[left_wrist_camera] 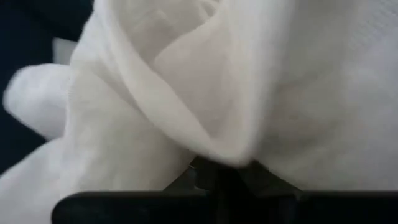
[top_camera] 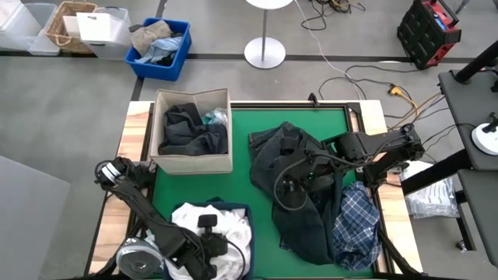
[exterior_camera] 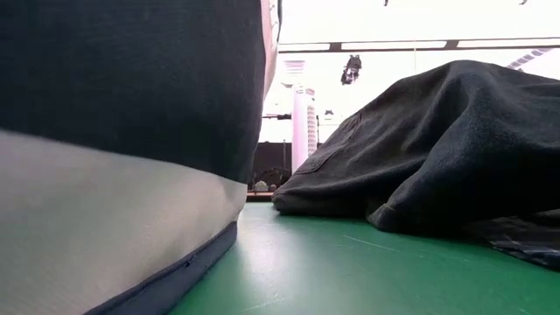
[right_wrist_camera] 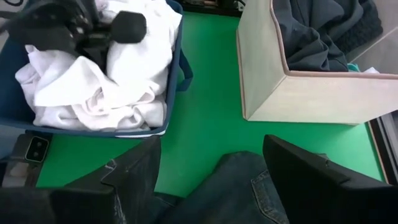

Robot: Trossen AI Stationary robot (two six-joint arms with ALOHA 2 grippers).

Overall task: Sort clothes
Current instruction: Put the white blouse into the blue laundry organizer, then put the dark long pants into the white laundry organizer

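Centre-right of the frame, the right gripper (top_camera: 292, 185), fingers spread, sits on the dark garment pile (top_camera: 299, 194); the left gripper (top_camera: 208, 247), state untellable, is buried in the lower-left white clothes (top_camera: 226, 222).

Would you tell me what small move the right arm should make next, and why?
Probably lower and close: the right gripper hangs open over the dark denim garment, still unsorted on the green mat, while the left gripper is busy at the white clothes.

White clothes (top_camera: 226, 222), blue-and-white plaid shirt (top_camera: 356, 219), green table mat (top_camera: 261, 218).
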